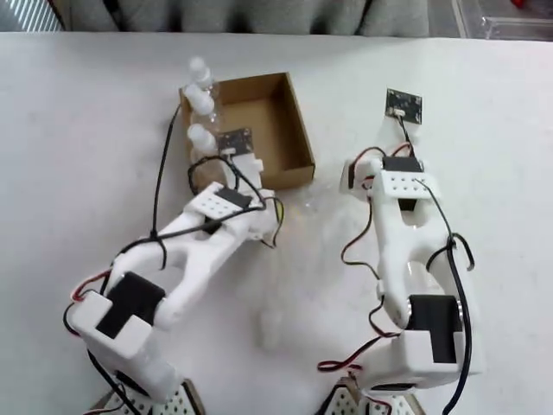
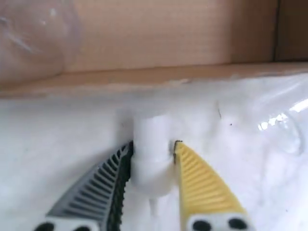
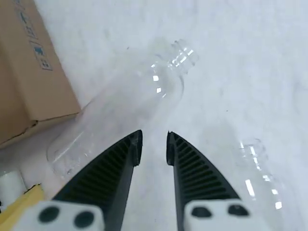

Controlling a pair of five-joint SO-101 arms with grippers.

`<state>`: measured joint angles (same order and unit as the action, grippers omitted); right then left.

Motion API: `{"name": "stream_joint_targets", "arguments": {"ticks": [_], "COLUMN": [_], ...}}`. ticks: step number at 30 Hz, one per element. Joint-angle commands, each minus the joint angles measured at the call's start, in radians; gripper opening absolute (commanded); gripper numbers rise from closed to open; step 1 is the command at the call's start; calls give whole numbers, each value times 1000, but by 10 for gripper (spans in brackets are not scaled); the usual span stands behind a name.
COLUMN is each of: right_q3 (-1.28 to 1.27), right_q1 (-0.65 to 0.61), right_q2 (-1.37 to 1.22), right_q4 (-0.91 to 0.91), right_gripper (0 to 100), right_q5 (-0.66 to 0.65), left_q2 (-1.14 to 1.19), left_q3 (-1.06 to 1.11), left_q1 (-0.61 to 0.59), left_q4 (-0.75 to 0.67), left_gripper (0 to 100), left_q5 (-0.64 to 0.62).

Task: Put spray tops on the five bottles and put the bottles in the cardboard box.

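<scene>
Left gripper (image 2: 153,144) pinches spray top (image 2: 151,132) (box label (image 3: 39,54) unreadable).

A white, matt tabletop (image 1: 86,104) takes up almost the whole high view, evenly lit with only soft, faint shadows, and seen close in the right wrist view it carries a few tiny dark specks. Beyond the tabletop's far edge runs a band of grey material in vertical folds (image 1: 259,15), like a curtain or cloth. At the far left corner of the tabletop there is a pale slatted panel (image 1: 26,12), and past its far right corner stands a clear plastic container (image 1: 505,24).
</scene>
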<state>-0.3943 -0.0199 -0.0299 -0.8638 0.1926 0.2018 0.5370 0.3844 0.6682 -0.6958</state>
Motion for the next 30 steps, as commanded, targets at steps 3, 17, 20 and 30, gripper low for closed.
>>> {"name": "stream_joint_targets", "arguments": {"ticks": [3,17,20,30], "right_q3": [57,178,203,239], "right_q1": [7,59,59,2], "right_q2": [5,-5,-5,-7], "right_q4": [18,-136,-137,-136], "right_gripper": [66,67,70,217], "right_q5": [-11,64,101,341], "left_q2": [-2,-216,-236,-239], "left_q3": [-63,87,106,106], "left_q1": [15,31,31,31], "left_q4": [48,46,46,54], "left_gripper": [23,20,20,20], "left_q5": [2,193,239,264]}}
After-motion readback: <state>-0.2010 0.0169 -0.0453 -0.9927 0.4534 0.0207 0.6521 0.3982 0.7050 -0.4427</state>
